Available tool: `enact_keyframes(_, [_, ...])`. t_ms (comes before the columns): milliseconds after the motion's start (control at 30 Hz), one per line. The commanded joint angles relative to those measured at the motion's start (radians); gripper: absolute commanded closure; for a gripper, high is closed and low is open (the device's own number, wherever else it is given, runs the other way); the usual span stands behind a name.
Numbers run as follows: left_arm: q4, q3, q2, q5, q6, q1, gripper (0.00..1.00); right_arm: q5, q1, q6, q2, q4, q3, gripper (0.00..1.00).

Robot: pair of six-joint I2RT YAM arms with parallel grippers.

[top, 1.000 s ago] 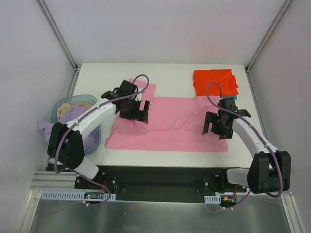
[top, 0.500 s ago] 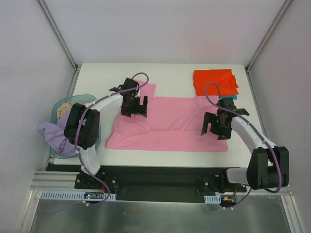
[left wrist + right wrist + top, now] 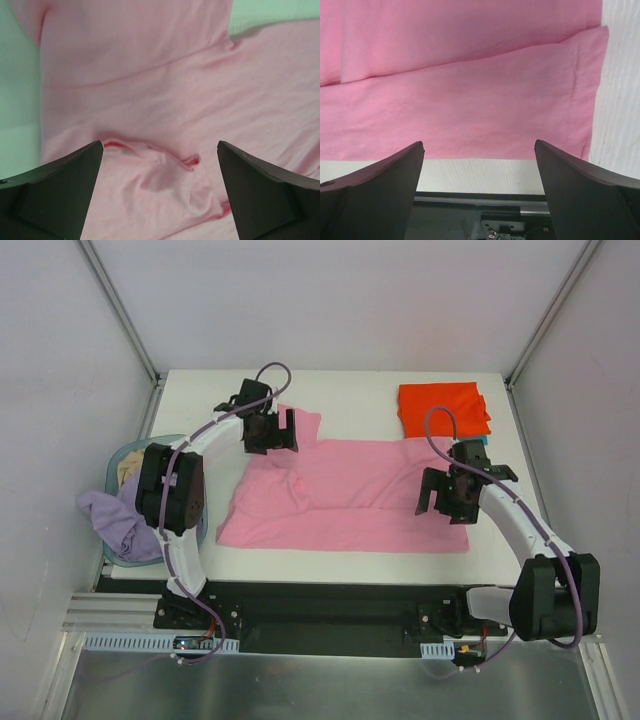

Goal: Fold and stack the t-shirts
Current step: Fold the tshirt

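Note:
A bright pink t-shirt [image 3: 350,495] lies spread flat across the middle of the table, its neckline puckered [image 3: 160,160]. My left gripper [image 3: 273,438] hovers open over its far left part, beside the sleeve [image 3: 303,421]; in the left wrist view only pink cloth [image 3: 150,75] shows between the left gripper's fingertips [image 3: 160,145]. My right gripper [image 3: 443,506] hangs open above the shirt's near right corner; the right wrist view shows that gripper [image 3: 478,144] over the pink edge [image 3: 470,110]. A folded orange-red t-shirt [image 3: 444,407] rests on a teal one [image 3: 481,440] at the back right. A lavender t-shirt [image 3: 110,515] droops from the basket.
The round light-blue basket [image 3: 150,447] stands on the table's left edge with beige cloth [image 3: 135,468] inside. White table surface [image 3: 480,175] and the dark front rail [image 3: 485,210] show below the shirt. Slanted frame posts rise at both back corners.
My left gripper has moved toward the back of the table, from the shirt's neckline up to the sleeve area, still open. The right arm has barely shifted.

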Motion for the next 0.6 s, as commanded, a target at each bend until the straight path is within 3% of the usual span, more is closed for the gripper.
enact_keyframes(0, [-0.009,-0.136,-0.209,0.02,-0.021,-0.009,0.01,-0.088,0.004,-0.025,-0.035,0.032,0.036,0.03])
enact_keyframes(133, [0.023,-0.255,-0.312,0.066,-0.083,-0.013,0.01,-0.113,0.05,-0.025,-0.032,0.058,0.04,0.03])
enact_keyframes(267, [0.029,-0.255,-0.346,0.092,-0.127,-0.077,0.01,-0.108,0.063,-0.018,-0.014,0.058,0.05,0.03])
enact_keyframes(400, [0.027,-0.227,-0.279,0.091,-0.139,-0.151,0.01,-0.098,0.063,-0.012,-0.021,0.052,0.04,0.03])
enact_keyframes(567, [0.012,-0.198,-0.187,0.077,-0.155,-0.16,0.01,-0.042,0.063,-0.029,-0.052,0.015,0.031,0.03])
